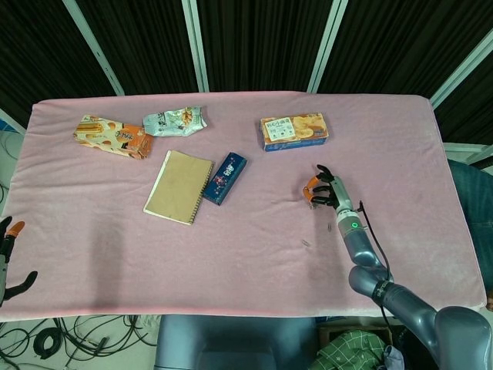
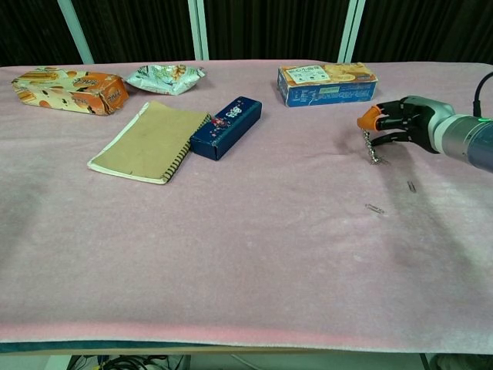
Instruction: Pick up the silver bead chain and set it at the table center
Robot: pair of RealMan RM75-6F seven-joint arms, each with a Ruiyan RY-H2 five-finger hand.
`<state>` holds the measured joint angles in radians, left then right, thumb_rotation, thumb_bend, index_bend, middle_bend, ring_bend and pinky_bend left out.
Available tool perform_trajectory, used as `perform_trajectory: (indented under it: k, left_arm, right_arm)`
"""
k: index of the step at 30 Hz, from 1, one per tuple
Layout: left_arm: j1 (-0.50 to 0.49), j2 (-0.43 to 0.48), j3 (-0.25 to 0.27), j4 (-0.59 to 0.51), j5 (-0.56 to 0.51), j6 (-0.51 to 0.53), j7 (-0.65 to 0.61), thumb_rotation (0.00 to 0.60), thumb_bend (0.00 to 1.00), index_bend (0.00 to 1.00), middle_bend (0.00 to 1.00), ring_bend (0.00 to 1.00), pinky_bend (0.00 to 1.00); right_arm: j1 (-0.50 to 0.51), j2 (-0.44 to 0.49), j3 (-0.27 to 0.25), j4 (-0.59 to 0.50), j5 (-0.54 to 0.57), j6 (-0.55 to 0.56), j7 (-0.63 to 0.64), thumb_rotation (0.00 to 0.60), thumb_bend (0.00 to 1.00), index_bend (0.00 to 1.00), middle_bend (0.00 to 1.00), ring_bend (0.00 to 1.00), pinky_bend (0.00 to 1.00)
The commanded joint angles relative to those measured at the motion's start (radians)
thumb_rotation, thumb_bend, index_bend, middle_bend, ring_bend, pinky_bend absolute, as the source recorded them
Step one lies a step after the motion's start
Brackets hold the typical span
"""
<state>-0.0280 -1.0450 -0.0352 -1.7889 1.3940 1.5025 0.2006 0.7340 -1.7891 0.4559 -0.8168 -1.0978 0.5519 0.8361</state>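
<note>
Right hand [image 2: 400, 122]: fingers curled round the silver bead chain [image 2: 373, 149], pinched at its top end under an orange fingertip [image 2: 368, 119]; hand low over the table's right half, in front of the cracker box.
Silver bead chain: hangs from the rt hand; in chest view its lower end is at or just above the pink cloth, can't tell which. In head view mostly hidden by the hand [image 1: 323, 190].
Left hand [image 1: 9, 258]: at the table's front-left edge, off the cloth, fingers apart, holding nothing; head view only.
Table [image 2: 231, 254]: covered w/ pink cloth.
Cracker box [image 2: 326, 82]: flat, back right of centre.
Blue case [image 2: 226, 127]: angled, just beside the spiral notebook [image 2: 148, 140], near centre-left.
Snack packs: orange pack [image 2: 69, 89] at back left, silvery pouch [image 2: 166, 77] next to it.
Paper clips: two on the cloth nr the rt hand, one [image 2: 374, 208] in front of the chain, one [image 2: 411, 186] to its right.
</note>
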Motion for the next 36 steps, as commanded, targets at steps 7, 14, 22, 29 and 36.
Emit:
perform_trajectory:
  k: [7,14,22,29,36]
  left_arm:
    - [0.012,0.007,0.006,0.001,0.026,0.023,-0.02,0.6,0.22,0.13,0.0,0.0,0.0]
    - [0.008,0.005,0.008,0.001,0.028,0.011,-0.012,0.6,0.22,0.13,0.0,0.0,0.0]
    - [0.011,0.008,0.013,-0.002,0.042,0.015,-0.018,0.6,0.22,0.13,0.0,0.0,0.0]
    - [0.017,0.013,0.017,-0.002,0.057,0.025,-0.031,0.6,0.22,0.13,0.0,0.0,0.0]
    - [0.015,0.014,0.026,-0.003,0.071,0.015,-0.032,0.6,0.22,0.13,0.0,0.0,0.0]
  right_arm:
    - [-0.018,0.017,-0.019,-0.005,-0.062,0.017,0.076,0.587,0.34,0.61,0.04,0.06,0.29]
    - [-0.037,0.071,-0.029,-0.094,-0.101,0.061,0.089,0.586,0.34,0.61,0.04,0.06,0.29]
    - [-0.111,0.154,-0.067,-0.288,-0.118,0.15,0.049,0.584,0.34,0.61,0.04,0.06,0.29]
    - [-0.175,0.19,-0.13,-0.366,-0.146,0.21,0.026,0.585,0.34,0.61,0.04,0.06,0.29]
    - [-0.186,0.177,-0.159,-0.333,-0.165,0.23,0.036,0.585,0.34,0.61,0.04,0.06,0.28]
